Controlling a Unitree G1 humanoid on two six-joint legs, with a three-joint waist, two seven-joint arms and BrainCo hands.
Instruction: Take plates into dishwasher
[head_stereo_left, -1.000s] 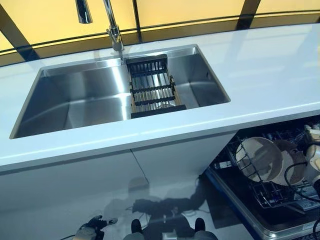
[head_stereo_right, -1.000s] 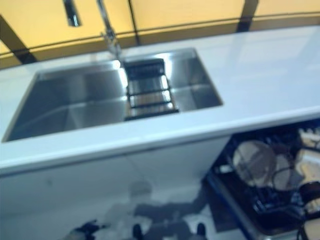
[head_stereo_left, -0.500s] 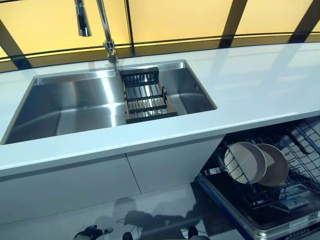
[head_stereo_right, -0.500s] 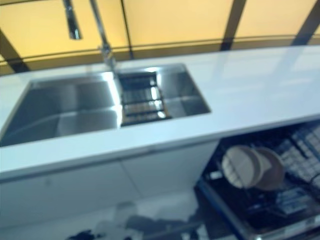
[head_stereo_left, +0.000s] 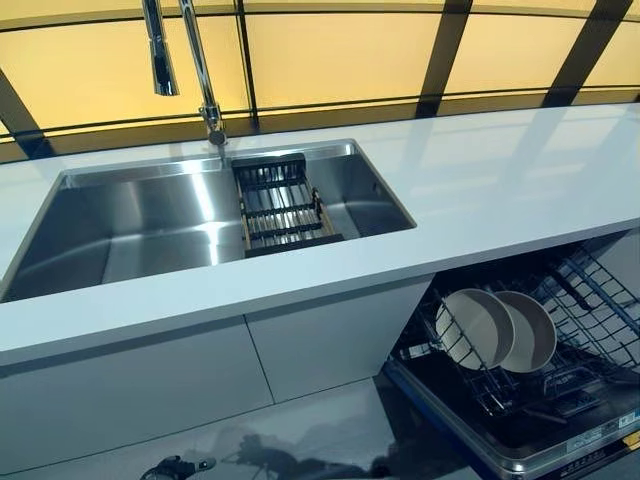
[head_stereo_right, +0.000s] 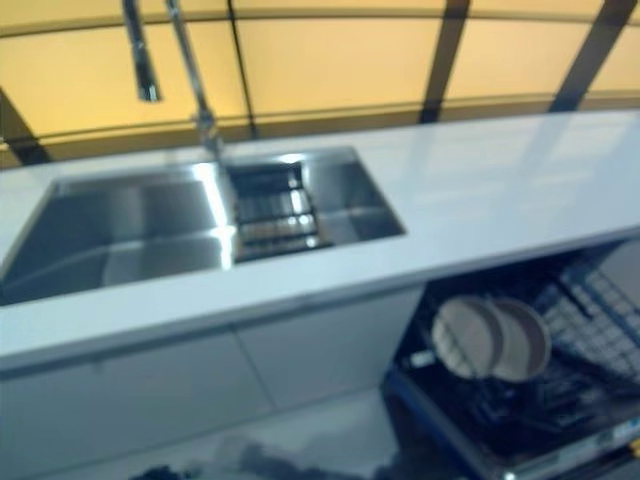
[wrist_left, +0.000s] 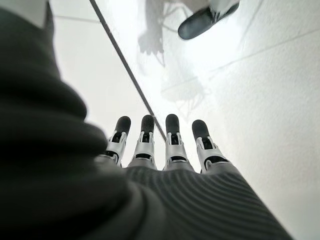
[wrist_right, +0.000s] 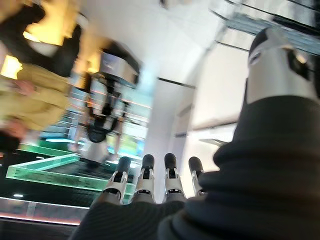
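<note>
Two round beige plates (head_stereo_left: 478, 328) (head_stereo_left: 532, 332) stand upright side by side in the wire lower rack (head_stereo_left: 600, 300) of the open dishwasher, under the counter at the lower right. My left hand (head_stereo_left: 172, 466) hangs low by the floor in front of the cabinets. Its fingers (wrist_left: 172, 150) are straight and hold nothing in the left wrist view. My right hand (wrist_right: 145, 182) shows only in the right wrist view, fingers straight and empty, away from the plates.
A white countertop (head_stereo_left: 500, 180) holds a steel sink (head_stereo_left: 150, 220) with a black slatted rack (head_stereo_left: 280, 205) inside and a tall faucet (head_stereo_left: 200, 70) behind. White cabinet doors (head_stereo_left: 150, 390) are below. The dishwasher's pulled-out front edge (head_stereo_left: 540, 455) juts toward me. A blurred person in yellow (wrist_right: 30, 100) shows in the right wrist view.
The camera has lifted and turned right, showing more of the dishwasher rack. My right arm, at the right edge over the rack one second ago, has left the eye views.
</note>
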